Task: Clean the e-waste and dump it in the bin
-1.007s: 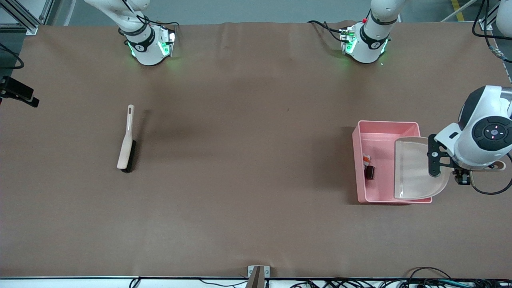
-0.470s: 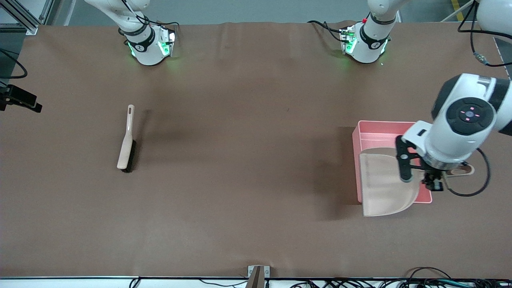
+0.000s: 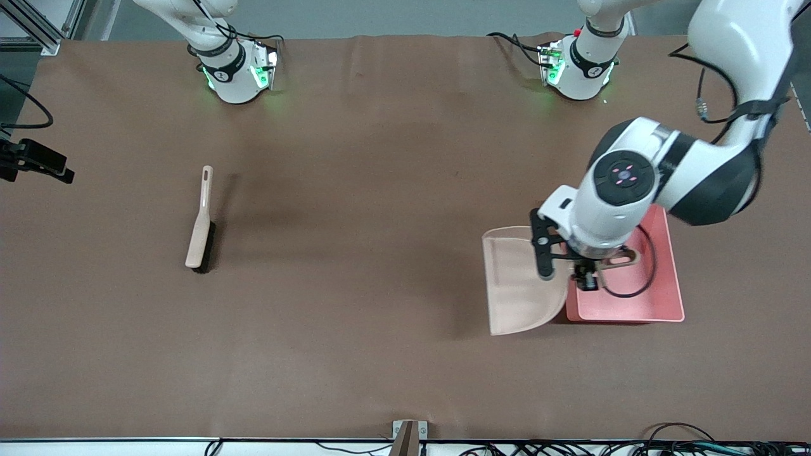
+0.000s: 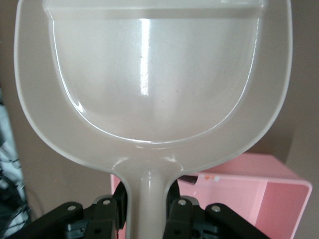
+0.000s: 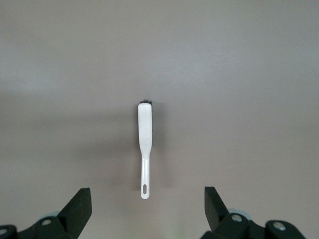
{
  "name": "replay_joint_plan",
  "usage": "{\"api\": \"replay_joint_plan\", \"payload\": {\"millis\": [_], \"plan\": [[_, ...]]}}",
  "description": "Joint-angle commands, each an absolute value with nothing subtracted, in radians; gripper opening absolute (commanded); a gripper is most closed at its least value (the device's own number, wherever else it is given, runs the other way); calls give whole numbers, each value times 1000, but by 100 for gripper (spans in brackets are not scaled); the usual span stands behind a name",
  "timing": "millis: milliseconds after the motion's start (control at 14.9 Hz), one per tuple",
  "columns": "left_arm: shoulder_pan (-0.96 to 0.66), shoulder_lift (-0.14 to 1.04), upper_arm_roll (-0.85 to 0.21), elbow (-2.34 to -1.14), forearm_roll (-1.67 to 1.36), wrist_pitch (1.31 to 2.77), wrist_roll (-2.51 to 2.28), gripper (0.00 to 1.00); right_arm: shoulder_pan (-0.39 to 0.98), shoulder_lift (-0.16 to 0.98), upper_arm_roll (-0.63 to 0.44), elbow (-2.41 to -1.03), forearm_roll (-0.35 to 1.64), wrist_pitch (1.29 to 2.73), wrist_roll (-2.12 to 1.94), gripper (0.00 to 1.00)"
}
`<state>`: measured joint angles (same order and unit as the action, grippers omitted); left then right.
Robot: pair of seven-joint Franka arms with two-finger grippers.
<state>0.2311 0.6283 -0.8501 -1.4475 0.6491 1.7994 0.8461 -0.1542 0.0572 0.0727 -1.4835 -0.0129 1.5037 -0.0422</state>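
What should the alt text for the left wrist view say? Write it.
The left gripper clamps the handle of a beige dustpan, whose empty scoop fills most of the view above the brown table. A corner of the pink bin shows beneath the pan, beside the gripper.

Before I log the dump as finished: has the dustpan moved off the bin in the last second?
Yes. The dustpan, held by the left gripper, has shifted from over the pink bin toward the right arm's end, now mostly past its wall.

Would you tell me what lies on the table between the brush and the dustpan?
Nothing: in the front view, only bare brown table lies between the brush and the dustpan.
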Motion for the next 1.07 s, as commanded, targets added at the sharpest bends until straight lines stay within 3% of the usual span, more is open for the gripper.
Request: {"api": "replay_joint_plan", "payload": {"millis": [0,268,604,1007], "plan": [[112,609,-724,-1456,559,1856,844,10,-121,37,74,-1508,-31,1526,-5,100],[69,591,-669,-1602,457,2053,844,10,-130,38,71,-1506,-31,1532,-5,100],[17,469,-572,-1873,327,2346,841,10,-133,38,67,-1506,-31,1534,-3,100],[-38,465,-500,-2017,302,2497,821,9,-144,38,67,-1511,-29,1543,-3,100]]}}
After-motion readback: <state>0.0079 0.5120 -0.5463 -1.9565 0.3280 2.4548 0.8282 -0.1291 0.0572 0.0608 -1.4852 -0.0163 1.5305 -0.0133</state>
